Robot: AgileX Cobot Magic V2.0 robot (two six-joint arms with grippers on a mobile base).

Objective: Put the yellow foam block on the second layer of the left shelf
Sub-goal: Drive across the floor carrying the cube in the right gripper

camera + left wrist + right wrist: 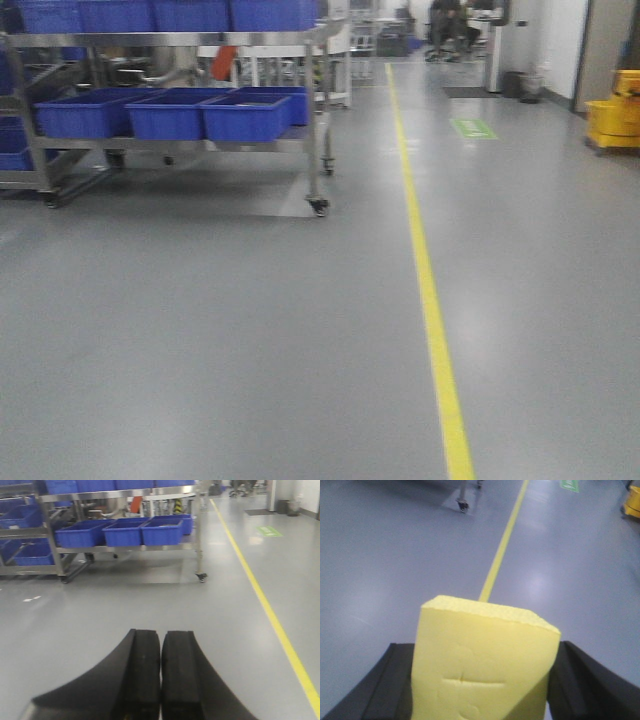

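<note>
The yellow foam block (482, 665) fills the lower middle of the right wrist view, pale yellow with a dented front face. My right gripper (482, 680) is shut on it, one black finger (385, 685) on each side, holding it above the grey floor. My left gripper (160, 675) is shut and empty, its two black fingers pressed together, pointing toward the shelf. The metal shelf (318, 120) stands at the far left of the front view and at the upper left of the left wrist view (199, 535). Neither gripper shows in the front view.
Several blue bins (245, 117) sit on the shelf's lower layer, more on the top layer (150, 14). The shelf stands on caster wheels (319, 206). A yellow floor line (430, 300) runs away down the aisle. A yellow mop bucket (613, 112) stands far right.
</note>
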